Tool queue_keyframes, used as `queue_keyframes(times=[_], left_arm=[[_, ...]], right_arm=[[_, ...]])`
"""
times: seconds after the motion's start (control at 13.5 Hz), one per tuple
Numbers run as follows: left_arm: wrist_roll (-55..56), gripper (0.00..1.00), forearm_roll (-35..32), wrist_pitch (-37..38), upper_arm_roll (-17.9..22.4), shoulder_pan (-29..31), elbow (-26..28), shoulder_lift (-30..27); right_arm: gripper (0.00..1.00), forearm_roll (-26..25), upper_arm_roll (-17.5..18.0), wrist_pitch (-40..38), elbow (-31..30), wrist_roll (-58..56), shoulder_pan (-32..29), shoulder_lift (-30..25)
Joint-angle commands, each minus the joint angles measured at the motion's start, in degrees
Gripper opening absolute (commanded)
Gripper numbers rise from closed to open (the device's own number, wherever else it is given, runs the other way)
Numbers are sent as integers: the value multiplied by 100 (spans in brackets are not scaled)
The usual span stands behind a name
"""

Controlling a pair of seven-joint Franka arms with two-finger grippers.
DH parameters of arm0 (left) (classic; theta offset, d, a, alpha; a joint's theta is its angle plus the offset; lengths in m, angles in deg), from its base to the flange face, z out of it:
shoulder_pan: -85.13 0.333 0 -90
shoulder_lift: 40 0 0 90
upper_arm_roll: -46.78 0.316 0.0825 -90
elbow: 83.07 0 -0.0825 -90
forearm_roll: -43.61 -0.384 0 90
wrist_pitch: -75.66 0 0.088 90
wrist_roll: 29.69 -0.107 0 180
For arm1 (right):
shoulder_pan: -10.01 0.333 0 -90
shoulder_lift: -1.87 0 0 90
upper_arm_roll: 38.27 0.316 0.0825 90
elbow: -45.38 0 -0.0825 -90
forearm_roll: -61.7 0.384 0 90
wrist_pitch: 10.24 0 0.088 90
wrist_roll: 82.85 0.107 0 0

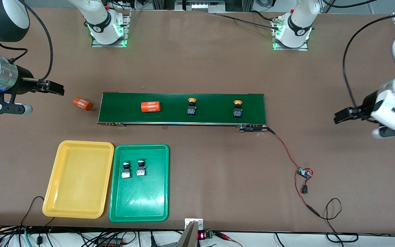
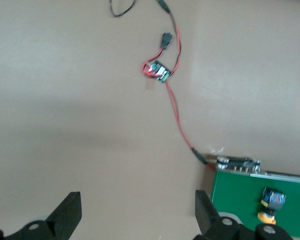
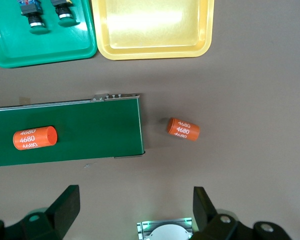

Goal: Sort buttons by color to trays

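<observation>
Yellow-capped buttons (image 1: 191,105) (image 1: 237,107) sit on the belt (image 1: 218,115); two green ones (image 1: 126,169) lie in the green tray (image 1: 139,206). They look light, rigid, with slick caps, so I'd pinch the blocky black body. My left hand (image 1: 338,116) and right hand (image 1: 59,90) hang wide open, empty, off the belt's ends.

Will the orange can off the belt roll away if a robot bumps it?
Probably: the orange can lies on its round side on the flat table, with nothing beside it. It looks smooth, so open jaws might slip.

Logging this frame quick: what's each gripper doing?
Left gripper: open, empty, over bare table off the belt's end.
Right gripper: open, empty, over table near the loose orange cylinder.
</observation>
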Motion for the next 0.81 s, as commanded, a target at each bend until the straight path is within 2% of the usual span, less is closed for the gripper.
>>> queue_keyframes(times=[0.0,0.15,0.37,0.74], left_arm=[[-187,100,31,661,54,-64,-601,56],[-686,100,48,680,89,-20,-612,30],[-645,100,83,654,80,6,-533,12],[-661,100,110,645,89,50,-620,30]], right_arm=[[100,-32,44,155,22,60,11,150],[100,12,36,156,-21,-28,-42,222],[100,21,36,200,5,-37,-121,371],[100,65,88,954,-48,-28,-51,546]])
